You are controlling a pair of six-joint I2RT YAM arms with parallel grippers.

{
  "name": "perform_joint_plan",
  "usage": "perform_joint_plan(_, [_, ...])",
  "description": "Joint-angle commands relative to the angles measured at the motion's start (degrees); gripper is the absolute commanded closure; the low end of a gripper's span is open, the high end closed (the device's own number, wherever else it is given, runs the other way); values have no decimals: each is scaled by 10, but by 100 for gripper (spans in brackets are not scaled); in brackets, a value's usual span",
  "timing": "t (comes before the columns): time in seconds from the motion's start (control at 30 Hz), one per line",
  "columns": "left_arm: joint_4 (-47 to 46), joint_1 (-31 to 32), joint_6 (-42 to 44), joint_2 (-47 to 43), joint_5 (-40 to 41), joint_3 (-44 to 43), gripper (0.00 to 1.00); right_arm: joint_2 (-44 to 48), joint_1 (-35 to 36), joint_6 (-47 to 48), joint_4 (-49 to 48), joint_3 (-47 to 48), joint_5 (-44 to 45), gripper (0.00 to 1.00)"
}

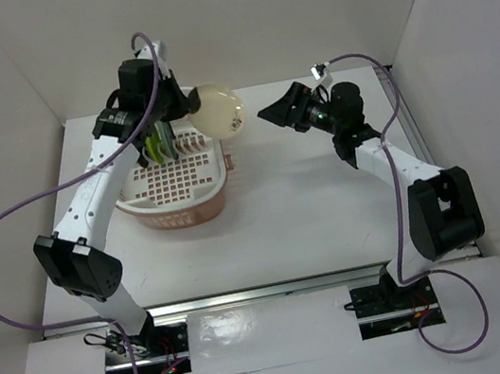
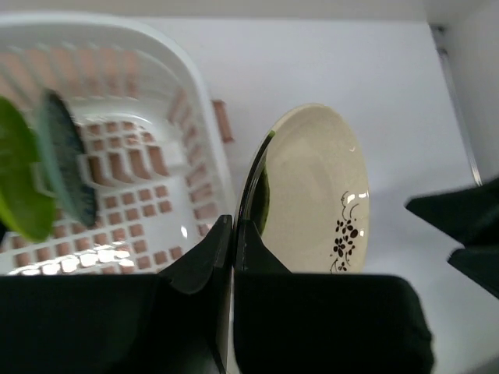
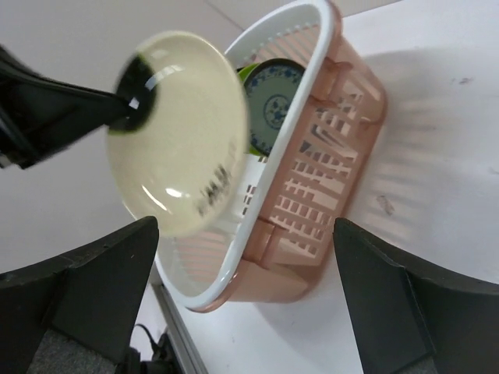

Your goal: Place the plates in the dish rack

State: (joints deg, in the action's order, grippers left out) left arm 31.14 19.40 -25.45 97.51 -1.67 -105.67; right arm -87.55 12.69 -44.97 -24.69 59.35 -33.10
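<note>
My left gripper [image 2: 234,227] is clamped tight on the rim of the cream plate [image 2: 312,195], one finger on each face. The plate is up on edge, off the table [image 1: 311,206], its dark sprig pattern facing away from the rack. It hangs just beside the right-hand rim of the dish rack [image 2: 199,86]. My right gripper [image 1: 274,114] is spread wide and holds nothing. It is near the cream plate and not touching it. Inside the rack, the lime green plate [image 2: 15,179] and the blue-green plate [image 2: 66,160] stand upright, side by side.
</note>
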Motion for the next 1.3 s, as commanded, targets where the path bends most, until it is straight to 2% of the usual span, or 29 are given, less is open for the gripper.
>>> perform_joint_plan(0.0, [5, -2, 19, -19, 173, -60, 100, 22, -18, 13, 17, -4, 33, 0])
perform_joint_plan(0.2, [-30, 30, 116, 39, 411, -98, 100, 22, -23, 24, 52, -20, 38, 0])
perform_joint_plan(0.47, [-140, 68, 273, 109, 556, -72, 100, 22, -28, 43, 95, -26, 27, 0])
perform_joint_plan(0.63, [-214, 73, 333, 123, 603, -52, 100, 22, -28, 38, 88, -37, 27, 0])
perform_joint_plan(0.8, [-252, 73, 364, 129, 617, -30, 100, 3, -28, 32, 76, -36, 16, 0])
perform_joint_plan(1.27, [-231, 89, 344, 167, 622, -16, 100, -9, -18, 32, 76, -30, 6, 0])
